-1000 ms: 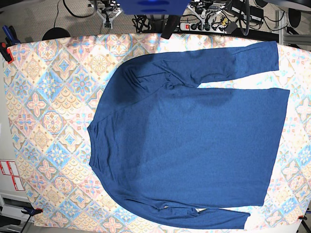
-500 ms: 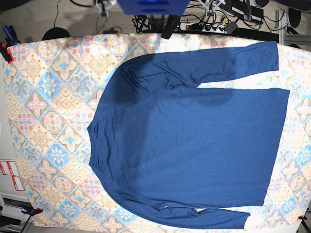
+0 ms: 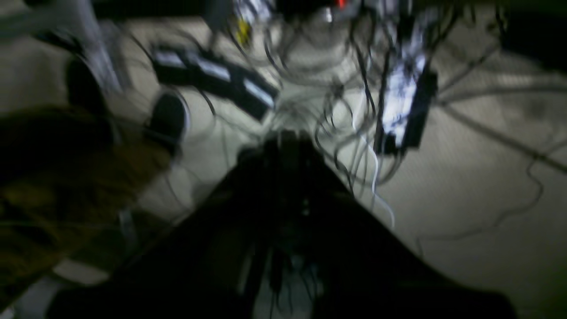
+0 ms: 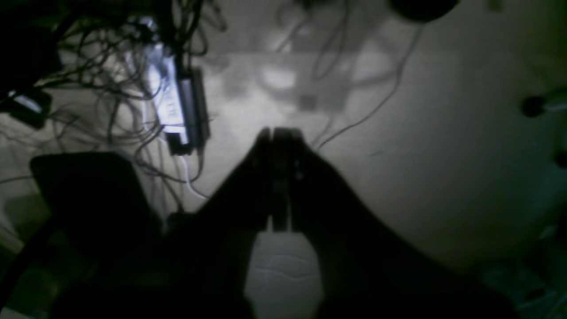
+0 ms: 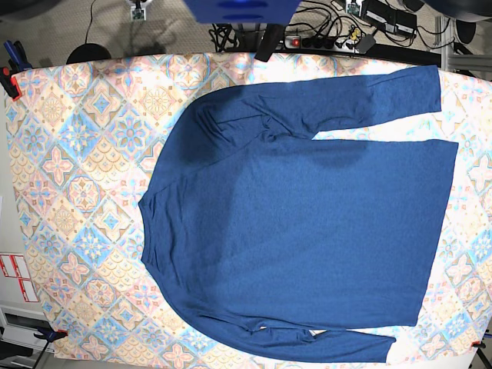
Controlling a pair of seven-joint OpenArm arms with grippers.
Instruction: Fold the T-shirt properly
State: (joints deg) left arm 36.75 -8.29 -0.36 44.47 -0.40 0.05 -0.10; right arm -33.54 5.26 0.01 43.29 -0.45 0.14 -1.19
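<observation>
Navy knit T-shirt (image 5: 307, 215) lies flat on the patterned tablecloth (image 5: 77, 154), long axis left-right. Both grippers, left (image 3: 283, 137) and right (image 4: 279, 133), are closed, empty, off-table; neither is evidently nearer.

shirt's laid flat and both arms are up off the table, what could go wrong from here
1. The T-shirt has small wrinkles near its upper sleeve and shoulder; folding over them may set creases.
2. The lower sleeve lies right at the tablecloth edge, so a grab there could pull it off the table.
3. Both the left gripper and right gripper are shut; unless they open before descending, they would push the fabric rather than pinch it.
</observation>
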